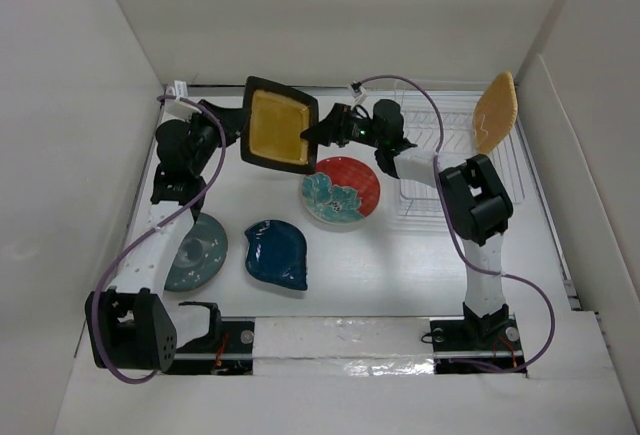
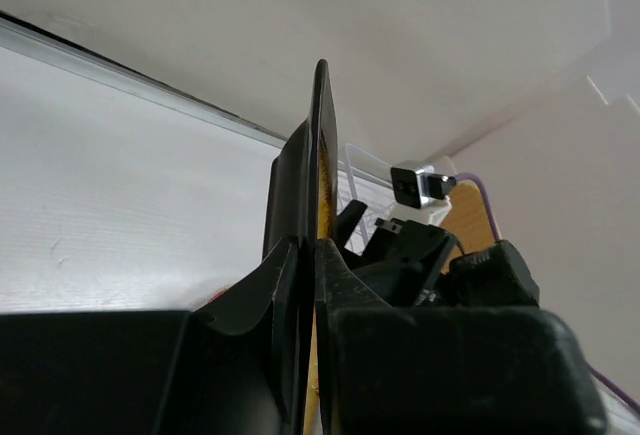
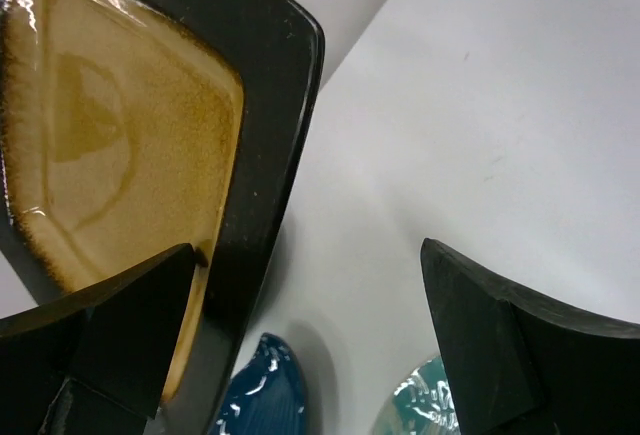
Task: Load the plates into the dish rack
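Item 1, far left: the round teal-grey plate [image 1: 197, 250] is laid flat on the table [image 1: 400, 265], beside the left arm and not yet loaded. Item 2: the left gripper [image 1: 238, 123] is seen closed nearly to its limit on the left rim of item 4; in the left wrist view that plate is shown edge-on, pinched between the fingers [image 2: 290, 285]. Item 3: the dark blue leaf-shaped plate [image 1: 277, 253] is laid flat just right of item 1, apart from it. Item 4: the square black-rimmed yellow plate [image 1: 280, 125] is held clear of the table, stood on edge with its yellow face turned to the overhead camera. It is judged to be presented this way so that its free right rim can be reached by the other arm, the rack being on the right. Item 5: the right gripper [image 1: 318, 135] is spread fully wide and nothing is clamped in it. In its wrist view the plate's black rim is seen at the inner side of one finger [image 3: 130, 325], so a handover is judged to be in hand. Item 6: the round red plate with teal flowers [image 1: 342, 191] is laid flat below the hand-off point. Item 7: the dish rack [image 1: 420, 195] is set at the right rear. Item 8: the round orange plate [image 1: 495, 113] is stood upright in its far right corner, the only plate loaded.
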